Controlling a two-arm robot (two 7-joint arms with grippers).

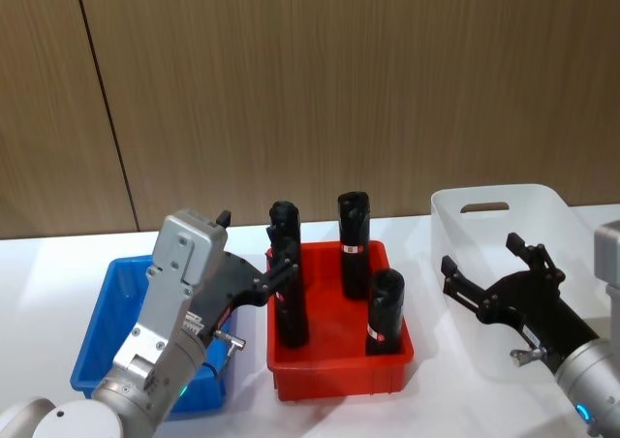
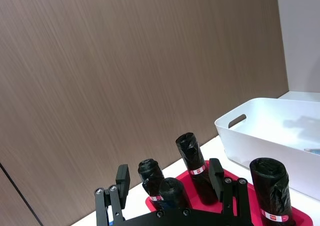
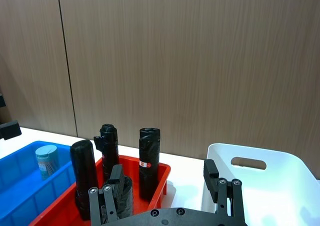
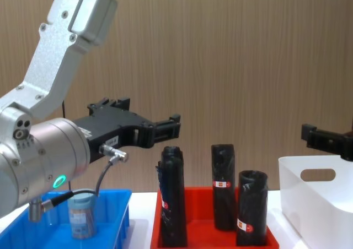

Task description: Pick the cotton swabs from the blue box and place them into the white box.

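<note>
One cotton swab jar (image 4: 81, 213), clear with a pale lid, stands in the blue box (image 1: 111, 302); the right wrist view also shows this jar (image 3: 47, 160). My left gripper (image 1: 257, 246) hangs open and empty above the blue box's right side, pointing toward the red tray, well above the jar. In the left wrist view its fingers (image 2: 122, 178) are spread with nothing between them. My right gripper (image 1: 481, 252) is open and empty over the white box (image 1: 484, 194), whose inside it partly hides.
A red tray (image 1: 339, 375) sits between the two boxes and holds several tall black rolls (image 1: 354, 239) with red-white labels. The rolls reach almost up to the left gripper's height. A wood-panel wall stands behind the white table.
</note>
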